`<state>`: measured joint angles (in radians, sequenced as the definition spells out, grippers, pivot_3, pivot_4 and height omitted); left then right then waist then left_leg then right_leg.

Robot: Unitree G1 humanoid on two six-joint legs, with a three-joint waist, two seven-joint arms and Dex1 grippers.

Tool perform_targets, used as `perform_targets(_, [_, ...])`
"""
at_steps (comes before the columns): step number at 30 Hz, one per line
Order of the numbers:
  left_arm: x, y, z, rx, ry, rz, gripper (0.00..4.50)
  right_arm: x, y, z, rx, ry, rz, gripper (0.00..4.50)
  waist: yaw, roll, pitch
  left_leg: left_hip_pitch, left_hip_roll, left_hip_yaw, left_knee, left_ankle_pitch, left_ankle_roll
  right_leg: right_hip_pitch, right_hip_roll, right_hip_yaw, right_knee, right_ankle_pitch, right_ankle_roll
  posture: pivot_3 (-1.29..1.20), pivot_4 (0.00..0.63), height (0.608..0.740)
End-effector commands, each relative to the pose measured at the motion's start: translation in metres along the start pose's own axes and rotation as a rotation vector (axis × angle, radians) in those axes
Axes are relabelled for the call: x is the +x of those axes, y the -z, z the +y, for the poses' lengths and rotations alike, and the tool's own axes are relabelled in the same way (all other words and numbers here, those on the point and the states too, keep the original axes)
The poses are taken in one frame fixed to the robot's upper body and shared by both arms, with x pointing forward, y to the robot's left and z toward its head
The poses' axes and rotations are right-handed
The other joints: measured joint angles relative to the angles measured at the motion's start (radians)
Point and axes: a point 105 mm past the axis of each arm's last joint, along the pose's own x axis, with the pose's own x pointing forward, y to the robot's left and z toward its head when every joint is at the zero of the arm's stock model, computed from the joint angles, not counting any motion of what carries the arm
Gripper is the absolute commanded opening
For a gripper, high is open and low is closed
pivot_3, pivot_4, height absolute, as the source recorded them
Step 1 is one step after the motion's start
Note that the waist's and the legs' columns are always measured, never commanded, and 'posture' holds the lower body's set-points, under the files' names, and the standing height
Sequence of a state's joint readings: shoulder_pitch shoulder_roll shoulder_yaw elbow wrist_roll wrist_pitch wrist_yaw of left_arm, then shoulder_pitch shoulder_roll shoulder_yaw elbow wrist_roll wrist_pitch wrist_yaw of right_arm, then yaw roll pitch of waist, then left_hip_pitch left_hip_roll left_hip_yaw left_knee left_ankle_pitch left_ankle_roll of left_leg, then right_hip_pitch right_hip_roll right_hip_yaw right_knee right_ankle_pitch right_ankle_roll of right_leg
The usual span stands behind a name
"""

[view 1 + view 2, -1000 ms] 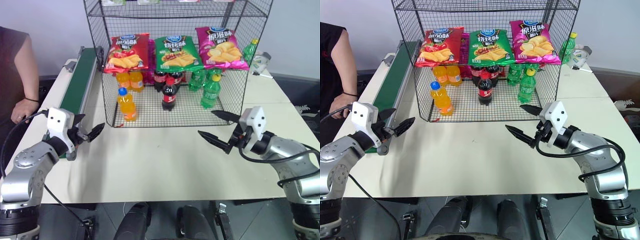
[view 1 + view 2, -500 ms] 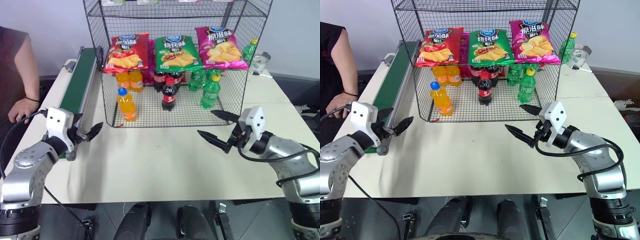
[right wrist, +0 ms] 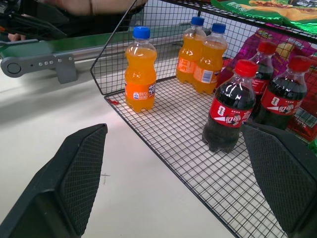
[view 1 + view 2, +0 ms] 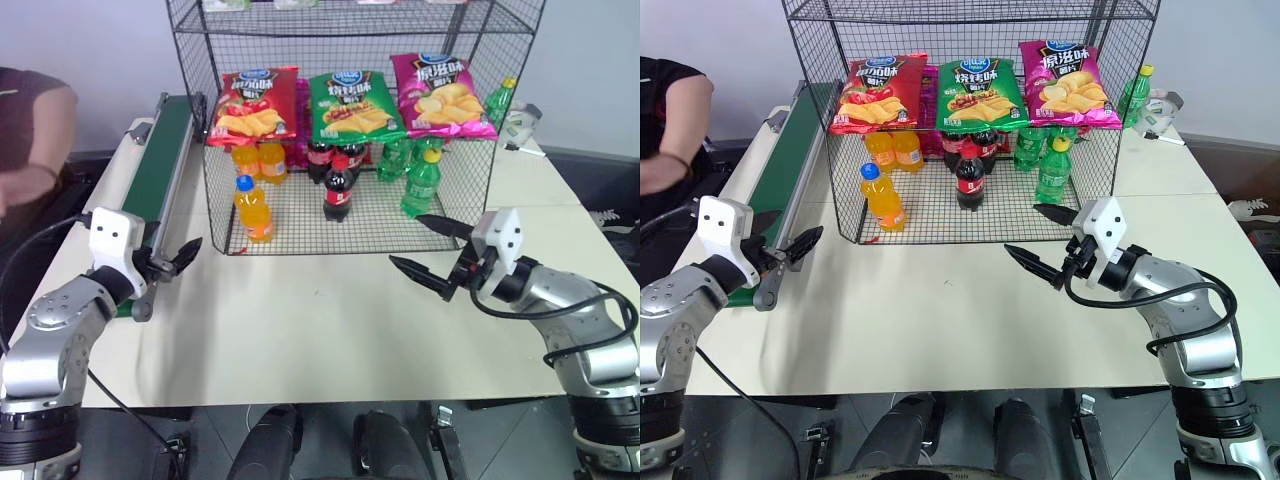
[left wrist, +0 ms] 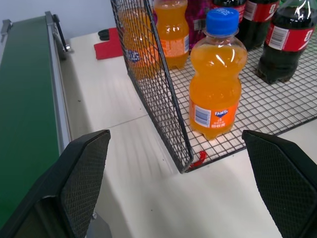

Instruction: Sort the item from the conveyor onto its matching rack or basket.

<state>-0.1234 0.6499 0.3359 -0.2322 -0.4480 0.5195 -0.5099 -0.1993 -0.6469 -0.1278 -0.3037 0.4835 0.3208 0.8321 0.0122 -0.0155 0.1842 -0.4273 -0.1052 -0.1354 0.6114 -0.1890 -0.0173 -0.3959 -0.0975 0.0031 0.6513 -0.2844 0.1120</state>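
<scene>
My left gripper (image 4: 172, 262) is hanging with its two black fingers spread wide and nothing between them, pointing level across the cream tabletop (image 4: 320, 330) toward the front left corner of the big black wire-mesh shelf cage (image 4: 205, 190). It is hovering just beside the near end of the long dark green belt with grey metal side rails (image 4: 155, 165), apart from it.

My right gripper (image 4: 430, 250) is likewise standing released and empty, its fingers splayed, aiming level and inward toward the front of the cage from the table's right side.

The small clear plastic bottle of orange soda with a blue cap and orange label (image 4: 253, 210) is standing upright on the cage's bottom tier, near the front left corner, well apart from both grippers. Two more orange bottles (image 4: 259, 160) are standing behind it, with dark cola bottles (image 4: 338, 190) in the middle and green bottles (image 4: 421, 183) on the right.

The head views are showing three crisp bags (image 4: 350, 105) lying on the tier above, and a person's arm (image 4: 30, 185) beyond the belt. My left wrist view is showing a small red clip (image 5: 199, 159) at the cage's front corner, just below the orange bottle.
</scene>
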Motion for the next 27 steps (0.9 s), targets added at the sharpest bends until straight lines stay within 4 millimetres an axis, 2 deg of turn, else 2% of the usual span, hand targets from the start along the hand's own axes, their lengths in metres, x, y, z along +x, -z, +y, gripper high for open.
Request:
perform_targets(1, [-0.0057,-0.0126,0.0066,0.012,-0.023,-0.038,4.47,0.0016,-0.0091,-0.0018,-0.030,0.003,-0.034,4.50,0.000,0.000,0.000,0.000,0.000,0.000,0.000,0.000,0.000,0.000,0.000,0.000,0.000,0.000,0.000,0.00,0.150,0.740])
perform_targets(10, [-0.0097,-0.0088,0.0042,-0.072,-0.006,-0.019,4.47,0.0025,-0.0089,0.0013,-0.020,-0.004,-0.033,4.50,0.000,0.000,0.000,0.000,0.000,0.000,0.000,0.000,0.000,0.000,0.000,0.000,0.000,0.000,0.000,0.00,0.150,0.740])
perform_targets(16, [-0.0103,-0.0069,0.0047,-0.047,-0.018,-0.010,4.47,0.0018,-0.0070,0.0034,-0.011,-0.010,-0.027,4.50,0.000,0.000,0.000,0.000,0.000,0.000,0.000,0.000,0.000,0.000,0.000,0.000,0.000,0.000,0.000,0.00,0.150,0.740])
perform_targets(27, [-0.0113,-0.0151,0.0119,-0.054,-0.079,-0.075,4.47,0.0104,-0.0116,0.0025,-0.022,-0.026,-0.046,4.50,0.000,0.000,0.000,0.000,0.000,0.000,0.000,0.000,0.000,0.000,0.000,0.000,0.000,0.000,0.000,0.00,0.150,0.740])
